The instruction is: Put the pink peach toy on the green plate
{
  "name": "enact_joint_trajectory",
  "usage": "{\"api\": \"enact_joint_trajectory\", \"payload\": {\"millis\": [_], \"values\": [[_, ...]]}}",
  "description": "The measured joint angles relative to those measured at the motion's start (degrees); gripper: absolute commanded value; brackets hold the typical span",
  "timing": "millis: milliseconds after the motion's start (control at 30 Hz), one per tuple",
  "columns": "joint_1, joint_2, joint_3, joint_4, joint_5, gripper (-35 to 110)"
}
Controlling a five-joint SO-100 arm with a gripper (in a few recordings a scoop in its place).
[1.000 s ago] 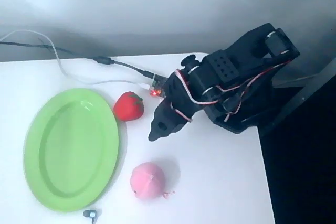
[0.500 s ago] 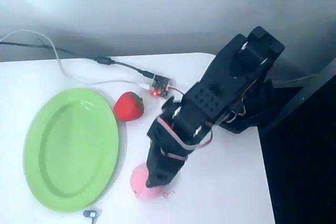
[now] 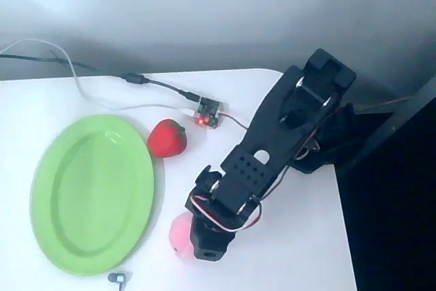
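The pink peach toy [image 3: 179,234] lies on the white table near the front edge, right of the green plate [image 3: 92,192]. Only its left part shows; the black arm covers the rest. My gripper [image 3: 204,244] hangs directly over the peach's right side, pointing down. Its fingers are hidden under the wrist body, so I cannot tell whether they are open or shut. The oval light-green plate lies flat at the left with nothing on it.
A red strawberry toy [image 3: 167,138] with a green top sits just right of the plate's upper rim. A small circuit board [image 3: 206,116] with a red light and cables lies behind it. The table's right edge [image 3: 344,236] drops to a dark floor.
The arm has swung out from the back and stretched forward and down. The gripper went from beside the strawberry to directly over the peach, now covering its right part.
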Motion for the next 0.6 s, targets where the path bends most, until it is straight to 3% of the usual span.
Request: {"api": "enact_joint_trajectory", "payload": {"millis": [600], "values": [[1.1, -10.0, -0.1, -8.6, -5.7, 35]]}}
